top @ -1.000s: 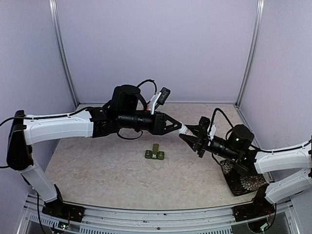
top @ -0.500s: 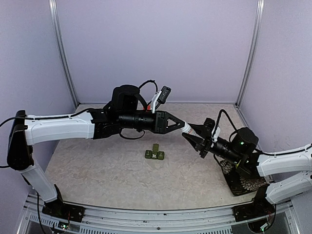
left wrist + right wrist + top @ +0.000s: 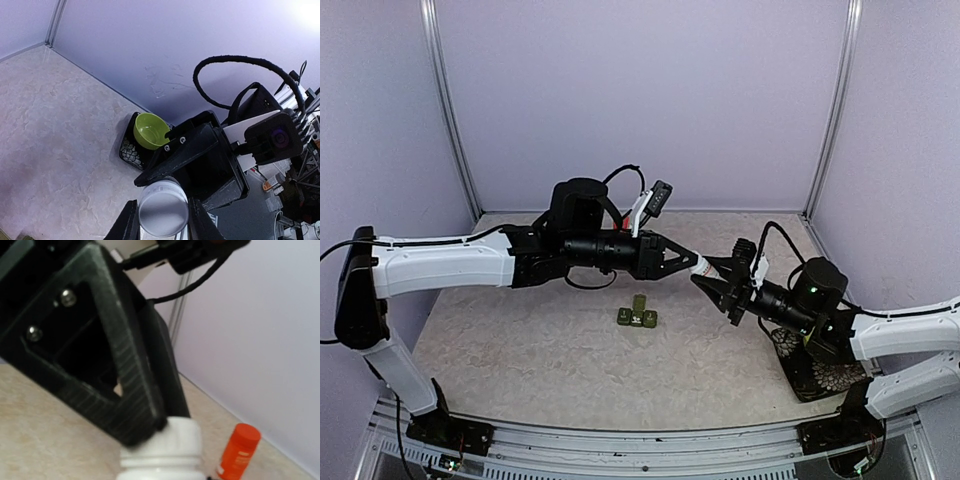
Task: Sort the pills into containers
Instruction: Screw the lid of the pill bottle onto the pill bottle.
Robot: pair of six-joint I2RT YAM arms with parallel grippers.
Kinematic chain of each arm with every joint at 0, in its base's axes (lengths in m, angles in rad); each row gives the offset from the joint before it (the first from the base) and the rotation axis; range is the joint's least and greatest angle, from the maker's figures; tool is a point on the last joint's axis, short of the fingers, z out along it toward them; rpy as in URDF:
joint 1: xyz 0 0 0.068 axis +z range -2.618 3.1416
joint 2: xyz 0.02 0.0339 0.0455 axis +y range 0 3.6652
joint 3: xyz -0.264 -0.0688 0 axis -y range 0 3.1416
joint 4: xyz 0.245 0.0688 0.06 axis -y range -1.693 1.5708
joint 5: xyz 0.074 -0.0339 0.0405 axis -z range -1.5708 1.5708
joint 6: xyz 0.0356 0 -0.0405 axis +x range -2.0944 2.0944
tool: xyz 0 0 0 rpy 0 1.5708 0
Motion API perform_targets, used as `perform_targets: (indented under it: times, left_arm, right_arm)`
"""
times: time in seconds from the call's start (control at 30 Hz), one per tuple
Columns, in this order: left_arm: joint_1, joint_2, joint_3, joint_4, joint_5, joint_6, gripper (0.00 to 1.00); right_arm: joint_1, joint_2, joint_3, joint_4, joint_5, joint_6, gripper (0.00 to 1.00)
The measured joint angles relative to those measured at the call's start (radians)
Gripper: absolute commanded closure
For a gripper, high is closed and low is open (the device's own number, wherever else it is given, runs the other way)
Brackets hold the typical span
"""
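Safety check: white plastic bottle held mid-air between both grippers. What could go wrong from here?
1. The left gripper pinches the white plastic bottle, right gripper at its other end; a slip likely drops it.
2. It appears offset from the small dark green pill box, so a spill probably scatters on the beige table.

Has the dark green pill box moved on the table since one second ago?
No. The pill box sits at the same spot, judged against the table's front rail.

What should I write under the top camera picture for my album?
The left gripper holds a white bottle to the right gripper; the dark green pill box sits on the table.
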Motion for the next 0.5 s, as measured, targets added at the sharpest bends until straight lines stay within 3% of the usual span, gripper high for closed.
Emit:
perform_targets:
  times: [0.5]
  left_arm:
    - [-0.011, -0.053, -0.037, 0.062, 0.151, 0.221, 0.81]
  right_arm:
    - [0.003, -0.099, 0.013, -0.071, -0.185, 0.218, 1.00]
